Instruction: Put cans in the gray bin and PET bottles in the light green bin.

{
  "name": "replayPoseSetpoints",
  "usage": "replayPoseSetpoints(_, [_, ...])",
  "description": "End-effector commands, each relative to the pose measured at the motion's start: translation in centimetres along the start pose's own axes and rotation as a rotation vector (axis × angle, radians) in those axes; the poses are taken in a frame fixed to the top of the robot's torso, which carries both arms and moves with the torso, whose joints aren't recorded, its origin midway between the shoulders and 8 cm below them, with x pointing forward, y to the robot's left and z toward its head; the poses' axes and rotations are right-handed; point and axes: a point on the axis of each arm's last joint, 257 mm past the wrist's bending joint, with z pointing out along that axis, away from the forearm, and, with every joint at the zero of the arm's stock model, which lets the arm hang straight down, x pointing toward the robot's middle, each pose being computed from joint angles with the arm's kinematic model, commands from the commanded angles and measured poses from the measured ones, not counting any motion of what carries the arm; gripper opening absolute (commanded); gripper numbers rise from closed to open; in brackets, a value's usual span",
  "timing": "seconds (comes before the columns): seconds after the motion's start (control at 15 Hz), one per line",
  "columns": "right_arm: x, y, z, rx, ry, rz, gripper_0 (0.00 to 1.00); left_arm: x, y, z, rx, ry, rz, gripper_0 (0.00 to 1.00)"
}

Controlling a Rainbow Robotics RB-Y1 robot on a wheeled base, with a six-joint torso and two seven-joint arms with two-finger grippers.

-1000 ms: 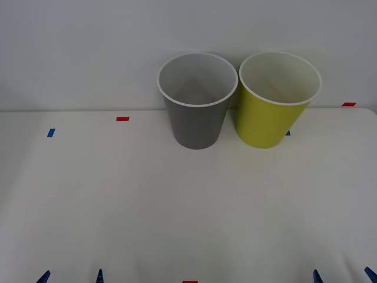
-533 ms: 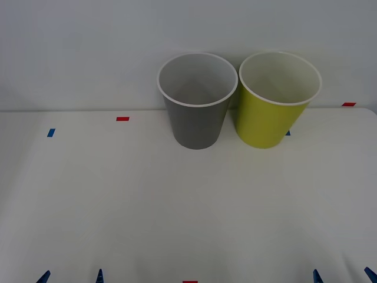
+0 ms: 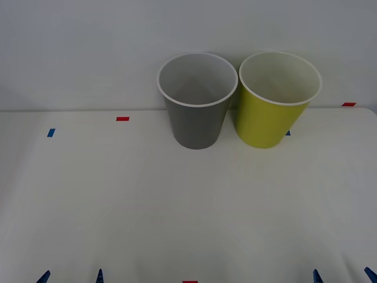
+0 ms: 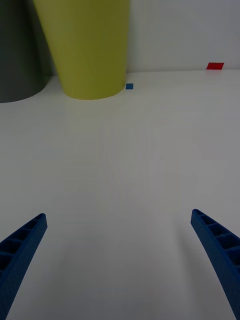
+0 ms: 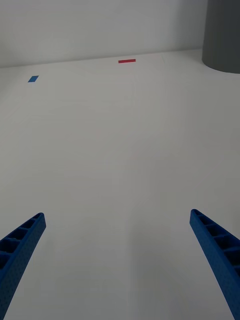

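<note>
Gray bin [image 3: 197, 112]: we see it upright at the far edge of the white table [image 3: 177, 200], its white inside showing; just beside the light green bin, on that bin's left
Light green bin [image 3: 275, 109]: upright, same shape, rims nearly touching; a small blue mark [image 4: 129, 86] lies on the table by its base
Left gripper [image 5: 117, 260]: low over bare table on our left; fingers [image 5: 22, 245] spread wide, holding nothing
Right gripper [image 4: 117, 260]: low over bare table on our right, facing the light green bin; fingers [image 4: 215, 245] spread wide, holding nothing
Table marks: red tape [image 3: 122, 118] and blue tape [image 3: 50, 132] to the left of the bins; another red tape [image 3: 349, 104] at far right
</note>
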Motion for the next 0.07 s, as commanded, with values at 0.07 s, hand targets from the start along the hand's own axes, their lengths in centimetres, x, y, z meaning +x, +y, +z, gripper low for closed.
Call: replayPoseSetpoints(0.07, [0.01, 0.0, 0.0, 0.0, 0.0, 0.0, 1.0, 0.0, 0.0, 0.0, 0.0, 0.0, 0.0, 1.0])
